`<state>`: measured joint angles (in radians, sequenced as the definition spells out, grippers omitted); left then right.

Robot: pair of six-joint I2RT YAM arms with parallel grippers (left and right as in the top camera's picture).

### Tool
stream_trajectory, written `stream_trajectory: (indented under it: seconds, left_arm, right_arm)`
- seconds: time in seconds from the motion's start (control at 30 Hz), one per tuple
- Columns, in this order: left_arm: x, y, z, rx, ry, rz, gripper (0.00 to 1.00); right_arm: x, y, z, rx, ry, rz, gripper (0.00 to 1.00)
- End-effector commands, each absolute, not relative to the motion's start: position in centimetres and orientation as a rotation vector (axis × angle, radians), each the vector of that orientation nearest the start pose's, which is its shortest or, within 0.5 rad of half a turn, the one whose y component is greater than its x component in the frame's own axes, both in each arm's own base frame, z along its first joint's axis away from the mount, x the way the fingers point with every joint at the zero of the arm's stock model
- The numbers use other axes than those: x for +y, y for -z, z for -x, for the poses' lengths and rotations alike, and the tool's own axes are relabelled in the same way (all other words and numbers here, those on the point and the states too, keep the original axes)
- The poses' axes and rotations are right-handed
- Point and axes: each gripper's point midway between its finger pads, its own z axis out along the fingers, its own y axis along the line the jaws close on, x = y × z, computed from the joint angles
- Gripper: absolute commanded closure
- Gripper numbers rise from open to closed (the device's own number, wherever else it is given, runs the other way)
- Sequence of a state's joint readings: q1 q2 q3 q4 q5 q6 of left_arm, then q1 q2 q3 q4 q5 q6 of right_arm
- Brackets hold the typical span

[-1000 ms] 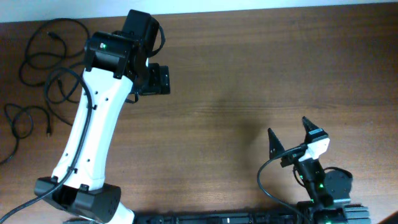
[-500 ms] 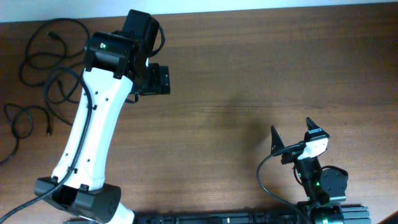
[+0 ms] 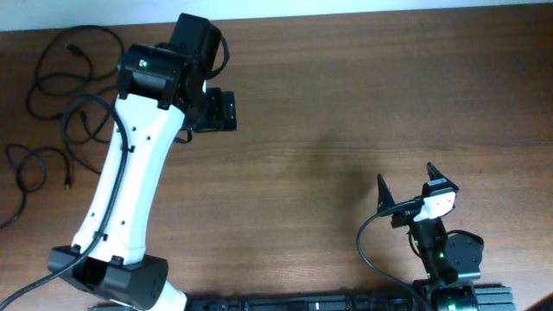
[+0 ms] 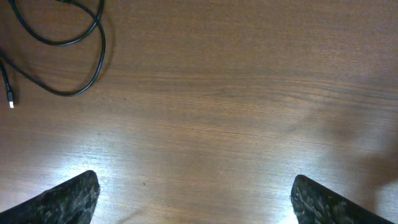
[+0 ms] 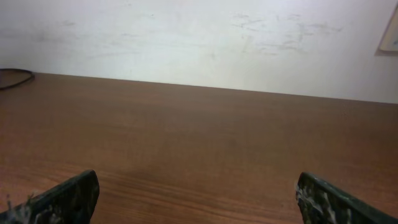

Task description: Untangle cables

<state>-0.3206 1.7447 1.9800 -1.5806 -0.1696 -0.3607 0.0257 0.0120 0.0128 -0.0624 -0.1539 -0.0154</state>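
Observation:
Thin black cables point(image 3: 54, 79) lie as loose loops at the table's far left, with another loop point(image 3: 34, 166) nearer the front. One loop with a small plug end shows at the top left of the left wrist view point(image 4: 81, 59). My left gripper point(image 3: 221, 111) is at the back left-centre, to the right of the cables. Its fingers point(image 4: 196, 190) are wide open over bare wood. My right gripper point(image 3: 406, 183) is open and empty at the front right, far from the cables. In its wrist view its fingers point(image 5: 199, 193) are spread apart, and a bit of cable point(image 5: 15, 76) shows at the far left edge.
The wooden table point(image 3: 346, 104) ends at a white wall point(image 5: 199, 37) along the back. My left arm's white link point(image 3: 121, 190) slants across the left side, beside the cables. A thick black wire point(image 3: 367, 250) curls by the right arm's base.
My right gripper's fingers have shifted slightly to the right and stayed open. The left arm and the cables have not moved.

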Motion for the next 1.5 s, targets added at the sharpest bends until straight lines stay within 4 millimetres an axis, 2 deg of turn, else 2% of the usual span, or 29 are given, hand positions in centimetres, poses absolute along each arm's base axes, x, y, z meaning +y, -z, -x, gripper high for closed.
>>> stream_trajectory:
  seconds: [0.0,0.17,0.23,0.27,0.33,0.37,0.4,0.43,0.47,0.53,0.6,0.67,0.73,0.77,0.87,0.97,1.03,1.1,1.23,1.47]
  left_arm:
    - [-7.9,-25.3,-33.6,2.860,-0.135,0.105,0.01]
    - [-7.6,-25.1,-32.6,2.899,-0.153,0.102,0.01]
    - [-8.2,-25.1,-33.2,2.873,-0.106,0.103,0.01]
    - [-8.3,-24.9,-33.4,2.838,-0.077,0.105,0.01]
    - [-8.2,-23.6,-32.5,2.807,-0.048,0.106,0.01]
    - [-7.5,-21.5,-31.0,2.765,-0.041,0.112,0.01]
    - [-6.9,-20.7,-29.3,2.743,-0.027,0.113,0.01]
    - [-6.1,-19.7,-26.9,2.748,-0.029,0.113,0.01]
    - [-4.9,-19.2,-23.3,2.711,-0.011,0.116,0.01]
    - [-3.2,-18.2,-18.9,2.609,0.019,0.127,0.01]
    - [-1.7,-17.7,-17.5,2.422,0.028,0.164,0.01]
    - [-1.8,-18.0,-18.2,2.254,0.099,0.173,0.01]
    - [-2.5,-18.9,-20.8,2.058,0.175,0.201,0.01]
    - [-2.2,-18.5,-21.6,2.007,0.188,0.233,0.01]
    - [-0.8,-15.3,-21.9,2.011,0.175,0.288,0.01]
    - [-1.2,-14.9,-22.3,1.976,0.068,0.053,0.01]
    - [-2.6,-16.5,-23.4,1.814,0.063,-0.125,0.01]
    - [-2.5,-17.4,-24.1,1.694,0.072,-0.117,0.01]
    - [-1.8,-16.4,-24.6,1.614,0.049,-0.092,0.01]
    - [0.5,-15.6,-24.6,1.649,-0.030,0.000,0.01]
  right_arm:
    - [3.0,-15.9,-24.4,1.630,-0.117,0.145,0.02]
    - [3.0,-15.9,-24.4,1.630,-0.117,0.145,0.02]
    - [3.0,-15.9,-24.4,1.630,-0.117,0.145,0.02]
    - [3.0,-15.9,-24.4,1.630,-0.117,0.145,0.02]
    - [3.0,-15.9,-24.4,1.630,-0.117,0.145,0.02]
    - [3.0,-15.9,-24.4,1.630,-0.117,0.145,0.02]
    - [3.0,-15.9,-24.4,1.630,-0.117,0.145,0.02]
    - [3.0,-15.9,-24.4,1.630,-0.117,0.145,0.02]
    - [3.0,-15.9,-24.4,1.630,-0.117,0.145,0.02]
    - [3.0,-15.9,-24.4,1.630,-0.117,0.145,0.02]
    - [3.0,-15.9,-24.4,1.630,-0.117,0.145,0.02]
    - [3.0,-15.9,-24.4,1.630,-0.117,0.145,0.02]
    - [3.0,-15.9,-24.4,1.630,-0.117,0.145,0.01]
    - [3.0,-15.9,-24.4,1.630,-0.117,0.145,0.02]
    - [3.0,-15.9,-24.4,1.630,-0.117,0.145,0.02]
    - [3.0,-15.9,-24.4,1.630,-0.117,0.145,0.02]
    - [3.0,-15.9,-24.4,1.630,-0.117,0.145,0.02]
    - [3.0,-15.9,-24.4,1.630,-0.117,0.145,0.02]
    - [3.0,-15.9,-24.4,1.630,-0.117,0.145,0.02]
    - [3.0,-15.9,-24.4,1.630,-0.117,0.145,0.02]
